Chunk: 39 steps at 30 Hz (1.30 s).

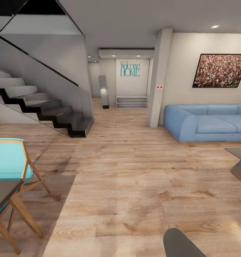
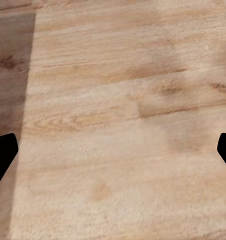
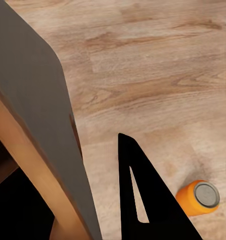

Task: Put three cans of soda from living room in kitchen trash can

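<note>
Living rm w/ light wood plank floor [image 1: 134, 178], blue sofa [image 1: 206, 123], teal wall words "Welcome HOME" [image 1: 130, 69], left gripper [image 2: 113, 150] wide open over floor, bright orange soda can [image 3: 198, 198] standing on floor by right gripper's black finger [image 3: 153, 200], right grip can't tell.

Orange soda can [image 3: 198, 198] on wood floor [image 3: 153, 75], beside black finger [image 3: 148, 200], grey tabletop [image 3: 32, 100]

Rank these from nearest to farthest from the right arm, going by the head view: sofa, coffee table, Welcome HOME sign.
Measured from the right arm, low in the head view:
1. Coffee table, at the right edge, on the floor ahead.
2. Sofa, behind the table, against the right wall.
3. Welcome HOME sign, on the far wall down the hallway, centre.
</note>
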Motion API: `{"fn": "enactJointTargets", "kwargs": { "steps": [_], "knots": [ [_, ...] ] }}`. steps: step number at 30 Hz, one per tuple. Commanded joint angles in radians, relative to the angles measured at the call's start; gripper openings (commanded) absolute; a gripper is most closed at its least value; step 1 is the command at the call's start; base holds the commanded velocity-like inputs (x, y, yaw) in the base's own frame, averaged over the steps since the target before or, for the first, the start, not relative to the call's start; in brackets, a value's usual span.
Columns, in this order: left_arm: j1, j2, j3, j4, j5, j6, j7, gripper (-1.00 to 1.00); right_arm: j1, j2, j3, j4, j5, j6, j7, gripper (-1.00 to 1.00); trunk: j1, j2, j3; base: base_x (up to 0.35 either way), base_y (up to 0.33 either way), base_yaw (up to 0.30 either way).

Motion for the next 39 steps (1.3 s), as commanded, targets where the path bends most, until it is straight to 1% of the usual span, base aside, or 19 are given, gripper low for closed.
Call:
{"fn": "enactJointTargets", "kwargs": {
  "steps": [1,4,12,39],
  "knots": [
    [-0.001,0.0,-0.006,0.001,0.002,-0.003,0.0,1.0,-0.001,0.0,-0.014,0.0,-0.009,-0.002,0.01,-1.0,0.0,-0.001,-0.001,0.0,0.0,-0.01],
    [0.0,0.0,-0.006,0.001,0.002,-0.003,0.0,1.0,-0.002,0.003,-0.015,0.0,-0.011,-0.002,0.01,-1.0,0.0,-0.001,0.001,0.0,0.0,-0.048],
    [-0.001,0.0,-0.006,0.001,0.002,-0.003,0.0,1.0,-0.002,0.009,-0.022,0.003,-0.014,0.001,0.002,-1.0,0.0,-0.001,0.007,0.0,0.0,-0.198],
    [-0.001,-0.001,-0.007,0.001,0.001,-0.003,0.0,1.0,-0.002,0.009,-0.024,0.008,-0.014,0.001,0.0,-1.0,0.0,-0.001,0.035,0.0,0.0,-0.217]
  ]
}}
